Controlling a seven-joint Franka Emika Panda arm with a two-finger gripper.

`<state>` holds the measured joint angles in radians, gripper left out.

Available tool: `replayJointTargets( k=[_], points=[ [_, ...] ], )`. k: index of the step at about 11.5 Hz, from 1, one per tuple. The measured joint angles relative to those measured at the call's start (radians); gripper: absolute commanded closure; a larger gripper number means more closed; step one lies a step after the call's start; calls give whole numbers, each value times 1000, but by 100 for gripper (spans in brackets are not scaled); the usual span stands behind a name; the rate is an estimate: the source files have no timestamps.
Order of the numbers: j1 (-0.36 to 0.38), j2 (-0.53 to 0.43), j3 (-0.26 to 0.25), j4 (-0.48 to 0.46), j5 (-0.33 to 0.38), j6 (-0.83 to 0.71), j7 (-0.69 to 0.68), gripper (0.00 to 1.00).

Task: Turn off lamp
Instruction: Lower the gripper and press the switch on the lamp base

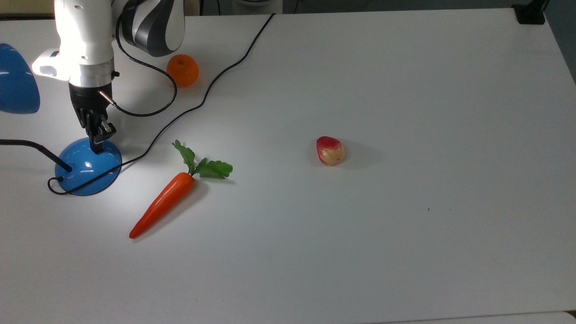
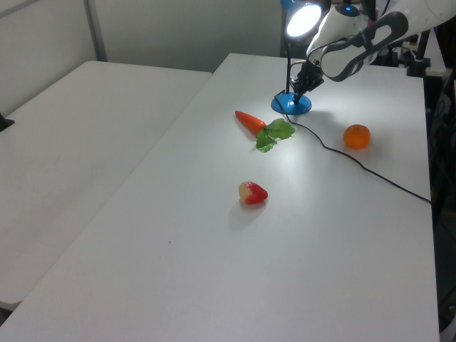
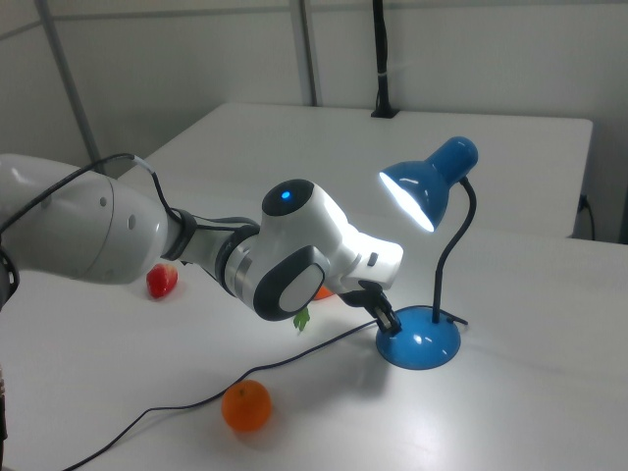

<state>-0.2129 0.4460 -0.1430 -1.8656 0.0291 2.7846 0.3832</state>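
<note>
The blue lamp is lit. Its dome base [image 1: 85,168] stands at the top view's left, with the thin black neck [image 1: 40,150] rising from it to the cone shade [image 1: 15,87]. The bulb glows in the shade [image 2: 303,19] and in the right view's shade [image 3: 424,188]. My gripper [image 1: 99,146] points down with its fingers shut together, the tips touching the upper right of the dome where they hide the switch. The same contact shows between gripper [image 3: 390,324] and base [image 3: 424,343], and at the gripper [image 2: 298,90] over the base [image 2: 291,105].
A toy carrot [image 1: 164,202] lies just right of the base in the top view. An orange [image 1: 182,70] sits behind it and a red strawberry-like fruit [image 1: 330,150] mid-table. The lamp's black cord [image 1: 216,76] snakes toward the far edge. A black mount [image 1: 530,14] is at the far right corner.
</note>
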Motion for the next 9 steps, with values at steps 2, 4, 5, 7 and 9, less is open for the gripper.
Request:
replayJointTargets(
  k=[2, 4, 5, 7, 9],
  points=[
    [2, 4, 0, -2, 0, 0, 0, 100],
    [3, 4, 0, -5, 0, 0, 0, 100],
    [4, 4, 0, -7, 0, 0, 0, 100],
    [5, 3, 0, -11, 0, 0, 0, 100],
    [7, 0, 0, -19, 0, 0, 0, 100]
  ],
)
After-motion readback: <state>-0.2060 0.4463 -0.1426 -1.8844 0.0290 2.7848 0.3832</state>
